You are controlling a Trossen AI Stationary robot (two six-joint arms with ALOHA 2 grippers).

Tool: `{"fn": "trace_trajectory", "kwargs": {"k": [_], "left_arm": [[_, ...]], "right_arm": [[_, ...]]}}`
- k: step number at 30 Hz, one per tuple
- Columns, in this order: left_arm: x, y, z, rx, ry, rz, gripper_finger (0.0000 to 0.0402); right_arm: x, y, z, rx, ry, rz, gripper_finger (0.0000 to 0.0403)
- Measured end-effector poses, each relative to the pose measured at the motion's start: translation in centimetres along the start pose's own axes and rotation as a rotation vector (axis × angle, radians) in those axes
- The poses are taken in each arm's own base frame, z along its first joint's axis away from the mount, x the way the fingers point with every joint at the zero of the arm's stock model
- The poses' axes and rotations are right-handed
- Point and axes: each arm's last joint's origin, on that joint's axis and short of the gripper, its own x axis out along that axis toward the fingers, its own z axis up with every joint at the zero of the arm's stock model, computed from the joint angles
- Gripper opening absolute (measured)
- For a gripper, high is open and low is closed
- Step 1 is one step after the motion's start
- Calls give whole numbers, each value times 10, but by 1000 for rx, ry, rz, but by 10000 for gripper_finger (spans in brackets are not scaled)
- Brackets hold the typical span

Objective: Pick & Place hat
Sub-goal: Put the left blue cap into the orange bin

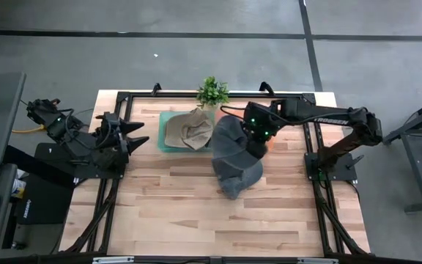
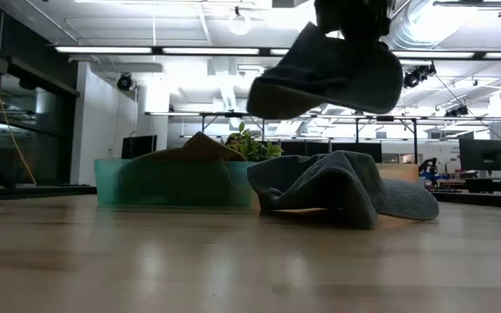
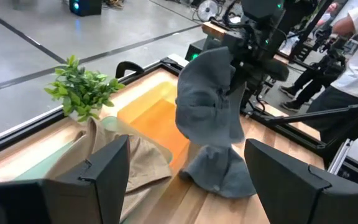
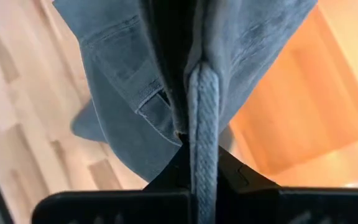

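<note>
A grey-blue hat (image 1: 231,143) hangs above the table's middle with my right gripper (image 4: 202,155) shut on it. In the low view this hat (image 2: 329,74) is clear of a second grey hat (image 2: 346,187), which lies crumpled on the wood (image 1: 240,177). A tan hat (image 1: 189,130) lies in the teal bin (image 1: 165,139) at the back. My left gripper (image 3: 188,180) stands open at the table's left, level with the bin and pointing toward it, with nothing between its fingers. My right gripper pinches a thick stitched edge of the grey-blue hat (image 4: 202,118) between its two fingers (image 4: 173,171). The fingers come from above, pointing steeply down. The hat hangs below them, slack, lifted clear of the table and of the other grey hat.
A small green plant (image 1: 212,92) stands at the far edge behind the bin. A black frame (image 1: 310,139) runs around the table. People stand beyond the table in the left wrist view (image 3: 353,56). Bare wood (image 1: 196,213) spreads over the near half.
</note>
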Motion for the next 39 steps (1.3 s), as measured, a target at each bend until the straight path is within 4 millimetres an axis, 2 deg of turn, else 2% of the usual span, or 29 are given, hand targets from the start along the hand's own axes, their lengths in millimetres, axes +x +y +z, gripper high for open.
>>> {"fn": "trace_trajectory", "kwargs": {"k": [12, 23, 29, 39], "left_arm": [[-2, 4, -1, 11, 41, -32, 275], [-2, 3, -1, -3, 34, -30, 275], [-2, 1, 4, -85, -26, -14, 275], [-3, 3, 6, -167, -77, 30, 275]], "right_arm": [[-7, -51, 1, -57, 79, -152, 4], [-11, -89, 11, -350, 70, -203, 4], [5, -110, 19, -427, 101, -82, 4], [30, -152, 24, -408, 127, 139, 4]]}}
